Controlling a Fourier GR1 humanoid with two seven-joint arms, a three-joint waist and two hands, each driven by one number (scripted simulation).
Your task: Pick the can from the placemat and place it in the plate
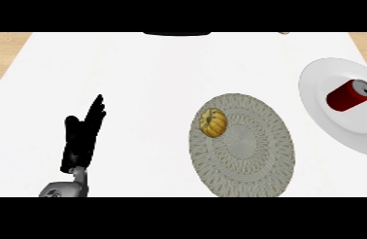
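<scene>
A red can (347, 94) lies on its side in the white plate (320, 82) at the right edge of the view. The round woven grey placemat (243, 145) sits in the lower middle of the counter, left of the plate. My left hand (80, 136) rests at the lower left, fingers straight and pointing up, holding nothing and far from the can. My right hand does not show.
A small yellow-orange pumpkin (213, 122) sits on the placemat's upper left part. A dark object (176, 33) shows at the counter's far edge. Wooden floor appears past the counter's left and right far corners.
</scene>
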